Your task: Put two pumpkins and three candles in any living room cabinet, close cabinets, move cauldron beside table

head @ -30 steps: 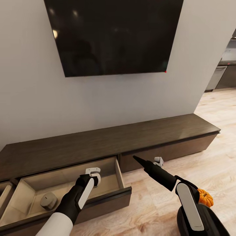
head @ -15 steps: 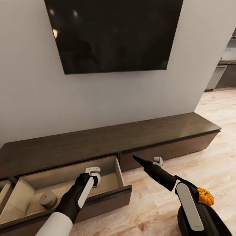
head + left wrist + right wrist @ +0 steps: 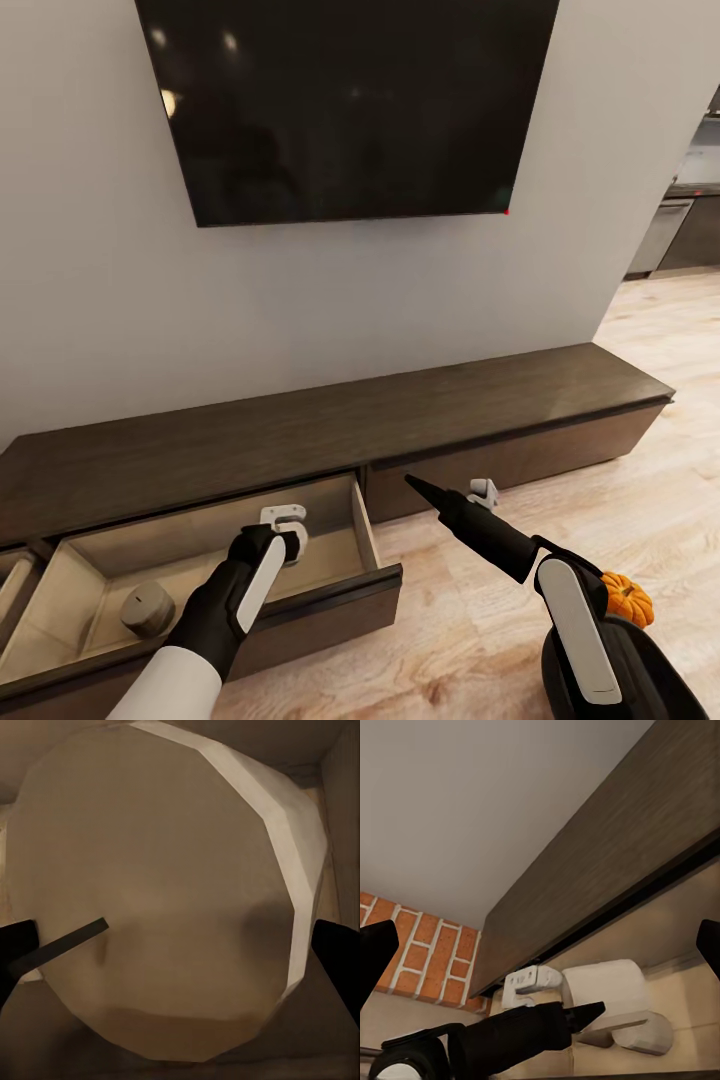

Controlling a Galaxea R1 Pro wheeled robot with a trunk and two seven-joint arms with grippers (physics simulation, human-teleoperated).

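Observation:
The long dark-brown cabinet (image 3: 420, 415) runs along the wall with one drawer (image 3: 375, 535) pulled out. My left gripper (image 3: 283, 528) hangs inside that drawer. In the left wrist view its open fingers (image 3: 16, 949) flank the flat top of a cream candle (image 3: 172, 870). The right wrist view shows that candle (image 3: 615, 1001) low in the drawer beside the left gripper (image 3: 532, 981). Another beige candle (image 3: 148, 608) stands further left in the drawer. My right gripper (image 3: 483, 491) is open, in front of a shut drawer front. An orange pumpkin (image 3: 626, 598) sits at the mouth of the black cauldron (image 3: 655, 690).
A big black TV (image 3: 350, 100) hangs on the grey wall above the cabinet. Light wood floor (image 3: 660, 500) spreads to the right toward a kitchen (image 3: 680, 235). A second drawer (image 3: 12, 590) at the far left is also open. A brick wall (image 3: 427, 960) stands beyond the cabinet's end.
The head camera has tilted slightly, shifting the whole picture up a little. Neither arm, the candles nor the pumpkin has visibly moved.

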